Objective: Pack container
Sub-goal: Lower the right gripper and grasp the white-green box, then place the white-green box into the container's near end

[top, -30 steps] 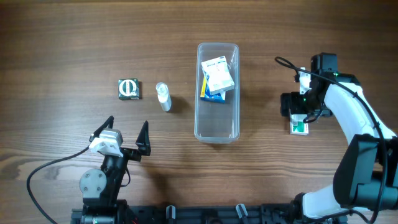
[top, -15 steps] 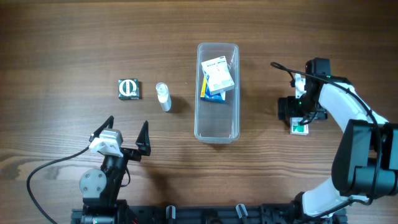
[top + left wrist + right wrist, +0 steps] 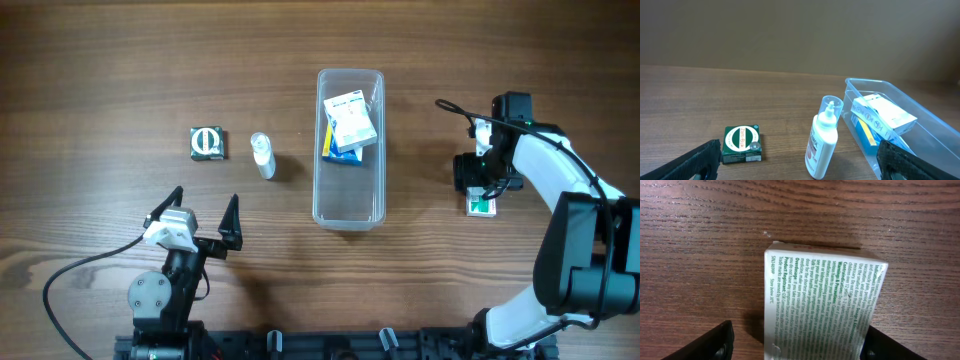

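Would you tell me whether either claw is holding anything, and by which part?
Nothing is held. The right claw is open astride the green-printed box, with a gap showing at one side. The left claw is open and empty.

A small green box [image 3: 208, 143] and an upright white bottle [image 3: 262, 155] are sitting left of the counter's [image 3: 100, 60] middle, while a green-printed white box [image 3: 483, 207] is lying toward its right edge.
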You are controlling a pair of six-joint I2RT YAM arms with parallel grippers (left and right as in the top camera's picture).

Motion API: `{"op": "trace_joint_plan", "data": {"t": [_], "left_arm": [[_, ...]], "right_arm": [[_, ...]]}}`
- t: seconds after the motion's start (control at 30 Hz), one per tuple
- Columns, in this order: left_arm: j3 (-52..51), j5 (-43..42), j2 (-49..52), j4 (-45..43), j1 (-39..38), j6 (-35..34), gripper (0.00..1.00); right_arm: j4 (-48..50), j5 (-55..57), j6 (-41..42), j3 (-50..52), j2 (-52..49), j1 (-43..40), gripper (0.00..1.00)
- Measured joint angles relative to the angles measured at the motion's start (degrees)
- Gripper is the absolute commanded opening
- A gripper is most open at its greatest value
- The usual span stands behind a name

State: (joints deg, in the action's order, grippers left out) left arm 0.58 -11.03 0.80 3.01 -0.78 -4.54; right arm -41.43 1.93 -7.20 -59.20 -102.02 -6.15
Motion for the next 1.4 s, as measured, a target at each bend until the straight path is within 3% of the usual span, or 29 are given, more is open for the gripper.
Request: {"op": "trace_joint_plan", "data": {"t": [0.4, 0.57, 0.6, 0.63, 0.67, 0.97, 1.17, 1.3, 1.4], "left_arm": [[0.0, 0.0, 0.0, 0.0, 0.0, 0.0, 1.0], [0.0, 0.0, 0.0, 0.0, 0.0, 0.0, 1.0], [0.0, 0.0, 0.0, 0.0, 0.0, 0.0, 1.0], [0.0, 0.0, 0.0, 0.0, 0.0, 0.0, 1.0], [0.0, 0.0, 0.0, 0.0, 0.0, 0.0, 1.0], [0.0, 0.0, 0.0, 0.0, 0.0, 0.0, 1.0], [0.0, 0.0, 0.0, 0.0, 0.0, 0.0, 1.0], [0.0, 0.0, 0.0, 0.0, 0.0, 0.0, 1.0], [0.0, 0.0, 0.0, 0.0, 0.0, 0.0, 1.0]], "right_arm": [[0.39, 0.0, -0.2, 0.0, -0.55, 0.0, 0.85], [0.42, -0.59, -0.17, 0.26, -1.29, 0.0, 0.75], [0.5, -0.94, -0.2, 0.26, -1.29, 0.0, 0.7], [0.63, -1.2, -0.17, 0.26, -1.33, 0.0, 0.52], [0.63, -1.55, -0.26, 0.26, -1.42, 0.0, 0.48], [0.26, -1.97, 2.19, 0.22, -1.6, 0.0, 0.48], [-11.26, -6.12, 6.29, -7.54, -0.57, 0.0, 0.49], [-20.24, -12.9, 10.45, -15.37, 6.73, 1.38, 0.5], [-20.94, -17.42, 16.48, -18.12, 17.14, 7.63, 0.48]]}}
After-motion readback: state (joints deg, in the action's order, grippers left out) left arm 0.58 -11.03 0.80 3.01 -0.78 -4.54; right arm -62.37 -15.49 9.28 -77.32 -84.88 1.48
